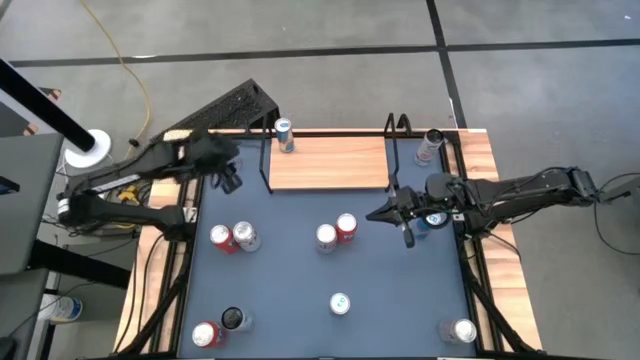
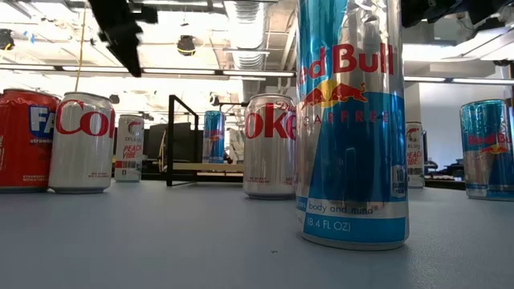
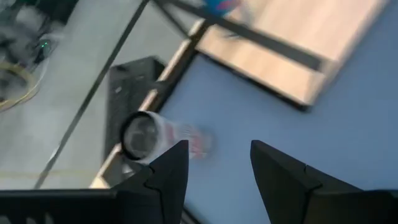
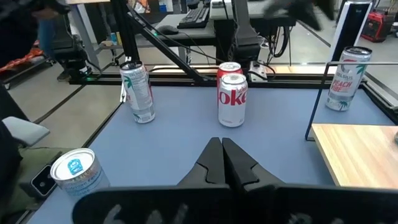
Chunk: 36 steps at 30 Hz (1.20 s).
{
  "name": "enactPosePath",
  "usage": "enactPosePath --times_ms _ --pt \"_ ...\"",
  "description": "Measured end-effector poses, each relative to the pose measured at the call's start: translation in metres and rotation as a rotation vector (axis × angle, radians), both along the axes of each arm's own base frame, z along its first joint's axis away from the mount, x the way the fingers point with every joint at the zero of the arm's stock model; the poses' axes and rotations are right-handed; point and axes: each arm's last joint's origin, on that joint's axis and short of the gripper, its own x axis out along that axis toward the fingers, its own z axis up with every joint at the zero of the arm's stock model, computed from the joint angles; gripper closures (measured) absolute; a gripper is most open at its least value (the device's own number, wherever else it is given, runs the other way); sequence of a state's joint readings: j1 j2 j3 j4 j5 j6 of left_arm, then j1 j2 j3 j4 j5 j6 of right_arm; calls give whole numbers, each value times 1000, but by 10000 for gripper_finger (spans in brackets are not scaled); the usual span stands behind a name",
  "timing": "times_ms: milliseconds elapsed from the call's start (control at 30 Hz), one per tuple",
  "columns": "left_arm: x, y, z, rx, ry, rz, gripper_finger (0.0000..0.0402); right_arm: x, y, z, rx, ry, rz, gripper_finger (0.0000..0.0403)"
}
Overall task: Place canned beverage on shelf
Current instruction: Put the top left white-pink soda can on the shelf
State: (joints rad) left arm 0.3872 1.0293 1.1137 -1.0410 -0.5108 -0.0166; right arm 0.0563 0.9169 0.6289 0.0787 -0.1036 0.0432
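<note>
The shelf point(image 1: 330, 163), a light-wood board with black wire side frames, lies at the table's far middle. One blue can point(image 1: 285, 135) stands on its far left corner. My left gripper point(image 1: 230, 181) hangs above the table just left of the shelf, slanting down, its fingers point(image 3: 177, 163) a little apart with nothing between them. Beyond them a silver can point(image 3: 155, 137) stands by the table's far left edge. My right gripper point(image 1: 375, 214) hovers shut and empty near the shelf's right near corner, pointing left point(image 4: 222, 142).
Loose cans stand on the blue table: a red and silver pair point(image 1: 233, 237) at left, another pair point(image 1: 336, 232) in the middle, one point(image 1: 340, 303) nearer, more at the near corners. One can point(image 1: 430, 145) stands right of the shelf. A black perforated rack point(image 1: 235, 105) sits beyond the far left corner.
</note>
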Motion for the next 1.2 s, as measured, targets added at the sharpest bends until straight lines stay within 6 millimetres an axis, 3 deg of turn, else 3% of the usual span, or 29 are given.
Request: enactPosePath --times_ms 200,433,533,633,767,933,1200 --pt "1 65 -14 -50 123 65 239 0 0 -1 -2 7 0 403" --pt "-26 110 20 -127 -107 171 236 -2 0 -7 -3 70 -1 403" --pt "-36 120 19 -175 -92 250 217 -2 -3 -7 -4 74 -12 403" --pt "-39 128 7 -258 -27 292 183 -1 -5 -7 -10 73 -21 403" --pt "-34 139 -11 -345 56 283 127 -1 -7 -7 -27 71 -28 403" --pt "-28 149 -19 -340 71 261 66 -1 -9 -7 -21 72 -40 403" --pt "-24 152 -18 -350 -2 218 40 -1 -9 -7 -20 72 -41 403"
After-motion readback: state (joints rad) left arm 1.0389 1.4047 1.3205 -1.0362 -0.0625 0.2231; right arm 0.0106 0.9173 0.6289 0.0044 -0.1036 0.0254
